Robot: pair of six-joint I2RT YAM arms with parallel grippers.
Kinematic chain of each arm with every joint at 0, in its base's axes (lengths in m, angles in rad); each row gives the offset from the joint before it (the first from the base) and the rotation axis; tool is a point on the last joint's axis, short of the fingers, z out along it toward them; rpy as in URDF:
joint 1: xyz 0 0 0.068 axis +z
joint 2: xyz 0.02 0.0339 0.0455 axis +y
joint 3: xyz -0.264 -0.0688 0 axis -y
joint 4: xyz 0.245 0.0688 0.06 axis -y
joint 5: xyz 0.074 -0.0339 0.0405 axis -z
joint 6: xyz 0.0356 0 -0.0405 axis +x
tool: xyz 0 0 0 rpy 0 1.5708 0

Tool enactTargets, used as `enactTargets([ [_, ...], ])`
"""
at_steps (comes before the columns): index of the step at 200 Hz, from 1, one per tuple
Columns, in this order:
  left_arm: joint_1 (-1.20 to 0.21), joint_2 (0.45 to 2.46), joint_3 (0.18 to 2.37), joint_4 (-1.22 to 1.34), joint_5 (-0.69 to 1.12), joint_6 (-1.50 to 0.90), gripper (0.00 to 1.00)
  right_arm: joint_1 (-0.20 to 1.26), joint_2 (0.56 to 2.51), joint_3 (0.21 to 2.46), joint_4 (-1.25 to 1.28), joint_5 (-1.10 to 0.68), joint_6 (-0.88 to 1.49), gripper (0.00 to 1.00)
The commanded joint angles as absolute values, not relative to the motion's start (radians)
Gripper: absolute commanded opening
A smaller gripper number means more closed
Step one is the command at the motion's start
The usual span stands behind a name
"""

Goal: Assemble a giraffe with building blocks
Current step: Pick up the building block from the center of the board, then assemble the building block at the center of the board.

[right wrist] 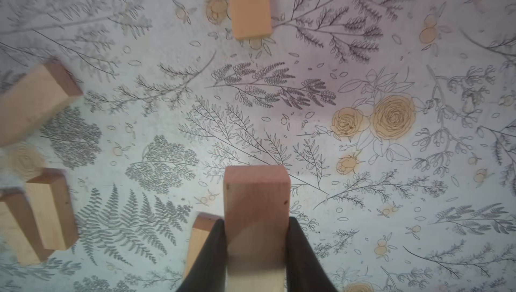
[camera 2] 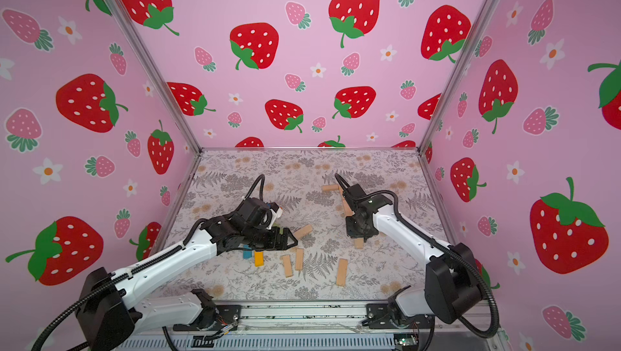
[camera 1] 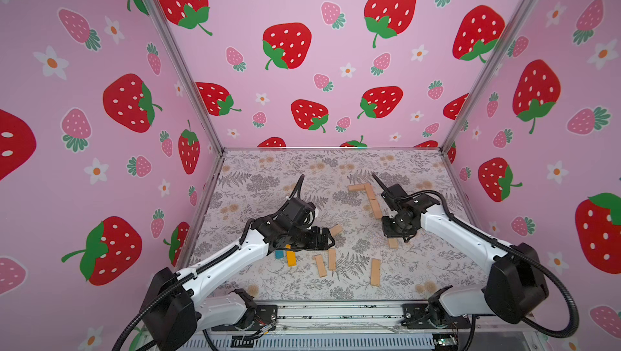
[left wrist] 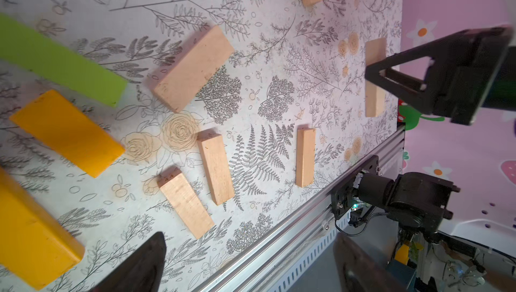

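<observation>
Right pincer (right wrist: 256, 222) clenches a tan block (right wrist: 255, 190) right of the floral tabletop's (camera 1: 268, 171) middle, while the left pincer (camera 1: 331, 239) hangs spread wide beside scattered loose blocks (left wrist: 215, 165).

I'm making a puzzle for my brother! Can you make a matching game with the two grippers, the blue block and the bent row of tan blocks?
Things:
1. left gripper
2. right gripper
3. blue block
4. bent row of tan blocks

Place or state:
A. shut on a tan block
B. partly hidden under the left arm
C. open, holding nothing
D. lying nearest the back wall

Pairs: 1-C, 2-A, 3-B, 4-D
</observation>
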State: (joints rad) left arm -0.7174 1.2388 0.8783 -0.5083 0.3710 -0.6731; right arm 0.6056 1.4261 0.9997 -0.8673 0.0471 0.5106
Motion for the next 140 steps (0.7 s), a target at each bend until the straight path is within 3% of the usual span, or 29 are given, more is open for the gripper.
enactTargets([
  [1,-0.74,1.273,0.92,-0.428,0.398,-0.711,0.95,0.595,1.474,0.972,-0.836,-0.006,0.42,0.25],
  [95,-0.771,1.324,0.972,-0.432,0.377,-0.697,0.95,0.501,1.719,1.053,-0.723,-0.024,0.312,0.29],
  [122,-0.771,1.325,0.976,-0.439,0.374,-0.691,0.95,0.489,1.76,1.086,-0.713,-0.031,0.314,0.33],
  [140,-0.769,1.324,0.975,-0.439,0.371,-0.69,0.95,0.488,1.776,1.105,-0.715,-0.034,0.323,0.41],
])
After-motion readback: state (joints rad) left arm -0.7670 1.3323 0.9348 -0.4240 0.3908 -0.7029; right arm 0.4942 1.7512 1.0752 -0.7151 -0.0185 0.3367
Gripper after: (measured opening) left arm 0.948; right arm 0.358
